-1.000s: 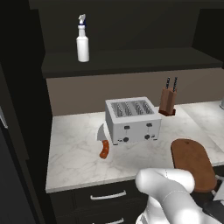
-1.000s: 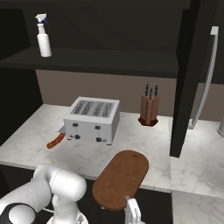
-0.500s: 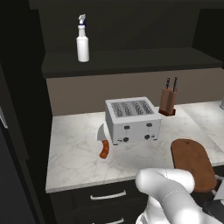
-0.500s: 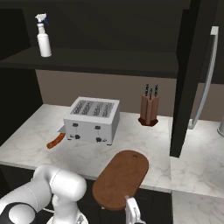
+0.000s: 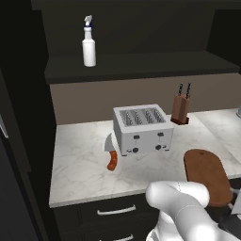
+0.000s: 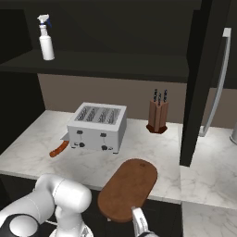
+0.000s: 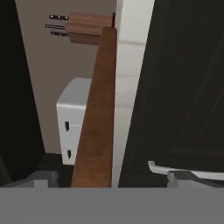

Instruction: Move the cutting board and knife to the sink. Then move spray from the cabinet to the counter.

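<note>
Nothing moved yet, by my reckoning. The cutting board (image 6: 127,189) lies at the near edge of the counter (image 5: 84,164), its near end hanging past the lip. My claw (image 7: 113,177) sits low at that overhanging end, jaws spread wide, one finger to each side of the board's edge, not closed on it. The knife (image 5: 111,154) rests on the marble just left of the toaster (image 5: 142,128), orange handle toward me. The spray (image 5: 88,43) stands on the dark shelf of the cabinet (image 6: 203,83), up and to the far left. All three moves remain: board and knife to the sink, then spray down to the counter.
</note>
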